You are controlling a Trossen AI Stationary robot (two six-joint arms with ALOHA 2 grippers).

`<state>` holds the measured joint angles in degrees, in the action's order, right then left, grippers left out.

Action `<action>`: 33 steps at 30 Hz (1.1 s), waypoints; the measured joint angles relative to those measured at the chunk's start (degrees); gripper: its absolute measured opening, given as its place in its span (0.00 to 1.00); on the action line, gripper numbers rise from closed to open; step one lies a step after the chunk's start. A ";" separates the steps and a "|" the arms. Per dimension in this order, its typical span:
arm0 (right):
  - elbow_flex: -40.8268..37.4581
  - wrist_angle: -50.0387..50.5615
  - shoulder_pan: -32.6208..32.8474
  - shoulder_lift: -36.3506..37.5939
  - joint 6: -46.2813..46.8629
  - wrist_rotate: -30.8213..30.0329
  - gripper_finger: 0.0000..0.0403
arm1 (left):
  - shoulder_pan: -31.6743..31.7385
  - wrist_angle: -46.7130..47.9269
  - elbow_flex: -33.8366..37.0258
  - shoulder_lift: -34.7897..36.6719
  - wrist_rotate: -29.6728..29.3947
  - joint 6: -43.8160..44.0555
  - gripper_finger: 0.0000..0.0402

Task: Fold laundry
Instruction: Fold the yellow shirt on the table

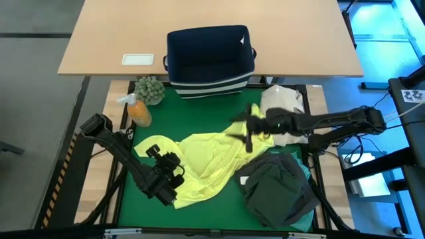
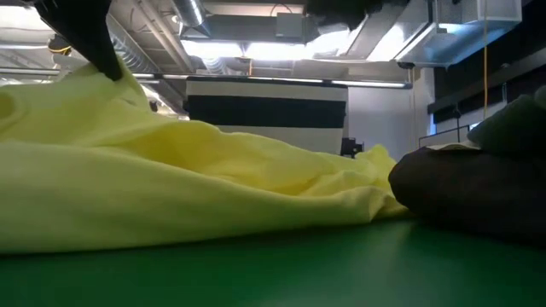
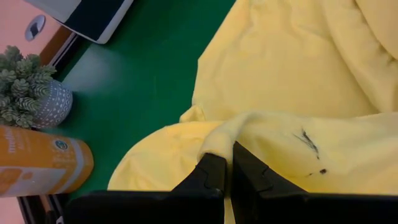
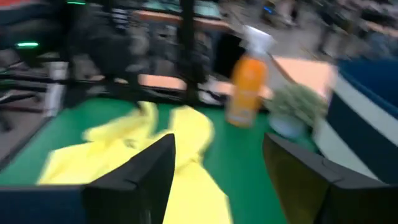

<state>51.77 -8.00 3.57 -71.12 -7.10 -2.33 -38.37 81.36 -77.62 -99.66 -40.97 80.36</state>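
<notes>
Lower left of the high view: left end effector pinches the unfolded yellow-green shirt at centre. Right end effector, jaws apart, hovers empty above. Dark garments lie heaped lower right; folding barely begun.

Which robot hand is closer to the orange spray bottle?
Left. The left gripper pinches the yellow shirt below the orange spray bottle; the right gripper hangs open, farther across the mat.
</notes>
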 joint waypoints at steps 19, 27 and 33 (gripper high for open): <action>-0.04 -12.06 7.06 -15.19 -4.75 -4.06 0.53 | 0.00 -1.14 0.00 0.00 -0.02 -0.42 0.00; -0.04 -16.23 9.33 -18.60 -7.48 -1.84 0.53 | 0.36 -1.09 0.00 0.00 -0.32 -2.08 0.00; -0.07 -17.69 11.59 -23.65 -12.69 -2.05 0.54 | 1.47 -1.11 0.00 0.00 -0.37 -2.99 0.00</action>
<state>51.70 -25.70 15.16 -94.77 -19.79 -4.38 -36.90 80.25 -77.62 -99.66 -41.34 77.36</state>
